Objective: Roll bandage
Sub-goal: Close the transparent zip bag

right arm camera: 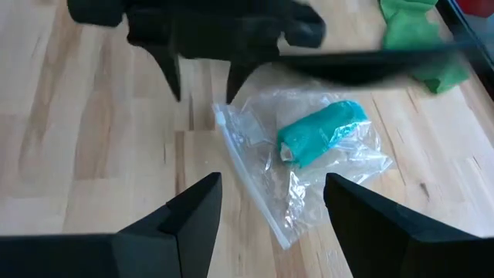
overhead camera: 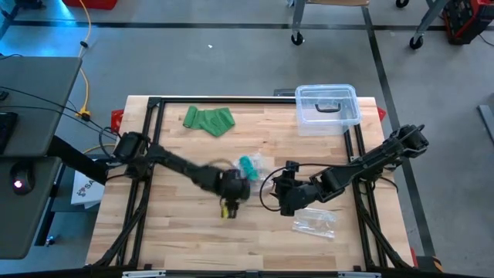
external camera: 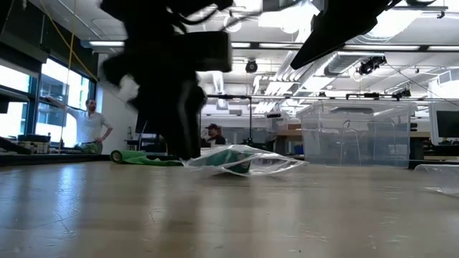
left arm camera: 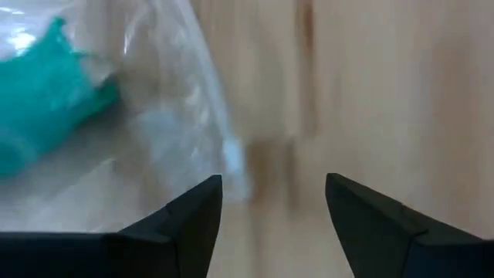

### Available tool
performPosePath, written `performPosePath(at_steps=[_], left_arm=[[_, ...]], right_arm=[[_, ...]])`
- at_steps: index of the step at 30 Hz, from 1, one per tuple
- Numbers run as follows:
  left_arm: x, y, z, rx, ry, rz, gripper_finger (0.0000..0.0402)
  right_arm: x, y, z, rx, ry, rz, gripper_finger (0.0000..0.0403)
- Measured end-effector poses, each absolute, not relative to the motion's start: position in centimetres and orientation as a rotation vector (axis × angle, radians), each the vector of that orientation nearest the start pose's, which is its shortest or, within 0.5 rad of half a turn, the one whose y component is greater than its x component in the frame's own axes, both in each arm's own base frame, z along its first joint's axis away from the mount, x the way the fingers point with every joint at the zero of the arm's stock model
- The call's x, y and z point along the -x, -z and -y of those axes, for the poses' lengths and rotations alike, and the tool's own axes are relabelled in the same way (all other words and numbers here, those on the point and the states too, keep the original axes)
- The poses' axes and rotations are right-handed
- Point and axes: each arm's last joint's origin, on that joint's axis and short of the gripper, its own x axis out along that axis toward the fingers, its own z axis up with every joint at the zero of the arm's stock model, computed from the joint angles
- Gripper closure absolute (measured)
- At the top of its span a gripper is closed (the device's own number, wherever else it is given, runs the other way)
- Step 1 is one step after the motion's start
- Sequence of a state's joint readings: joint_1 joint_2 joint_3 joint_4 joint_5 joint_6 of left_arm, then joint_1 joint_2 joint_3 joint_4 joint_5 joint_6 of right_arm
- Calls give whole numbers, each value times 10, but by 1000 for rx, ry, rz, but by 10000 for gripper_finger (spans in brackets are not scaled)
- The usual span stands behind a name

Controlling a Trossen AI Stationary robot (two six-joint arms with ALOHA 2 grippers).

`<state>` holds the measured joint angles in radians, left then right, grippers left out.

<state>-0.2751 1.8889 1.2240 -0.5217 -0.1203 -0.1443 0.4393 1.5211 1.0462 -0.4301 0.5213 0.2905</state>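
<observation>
Lying in its clear bag [right arm camera: 309, 166] just beside the left gripper [overhead camera: 234, 189], whose fingers stand apart, the teal bandage roll [right arm camera: 320, 133] sits crosswise to the open-fingered right gripper [overhead camera: 284, 188].

- The desk [overhead camera: 185, 232] is pale wood inside a black frame.
- The left pincer [overhead camera: 231, 188] is low near the desk's middle, just beside a clear bag [overhead camera: 252, 164] holding a teal roll [overhead camera: 247, 165].
- The right pincer [overhead camera: 282, 188] sits to the right of the bag, apart from it.
- A second clear bag [overhead camera: 316, 223] lies below the right arm.
- A green cloth [overhead camera: 208, 120] lies near the far edge.
- A clear box [overhead camera: 327, 108] stands at the far right corner.
</observation>
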Motion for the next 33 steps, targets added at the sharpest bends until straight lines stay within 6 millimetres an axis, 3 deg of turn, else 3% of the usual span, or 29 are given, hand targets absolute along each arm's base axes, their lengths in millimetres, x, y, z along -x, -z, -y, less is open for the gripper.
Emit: performPosePath(at_steps=[3,5,8,12,20,24,29,33], left_arm=[[-348,-154,118,-415,-60,-1139,183],[-350,-149,129,-493,-123,-1078,188],[-357,-136,129,-440,-134,-1069,197],[-365,-125,113,-298,-113,-1122,223],[-369,-122,97,-204,-47,-1176,334],[-366,-132,95,-229,-85,-1153,389],[-359,-165,90,-156,-161,-1084,368],[-354,-188,92,-83,-127,-1026,367]], right_arm=[[-286,-235,-119,144,190,-778,181],[-286,-236,-119,143,191,-777,181],[-287,-236,-119,138,190,-770,181],[-287,-236,-119,116,197,-768,181],[-287,-237,-121,112,184,-758,181],[-291,-227,-127,204,114,-712,181],[-297,-202,-133,293,-42,-631,181],[-312,-188,-128,346,-97,-604,181]])
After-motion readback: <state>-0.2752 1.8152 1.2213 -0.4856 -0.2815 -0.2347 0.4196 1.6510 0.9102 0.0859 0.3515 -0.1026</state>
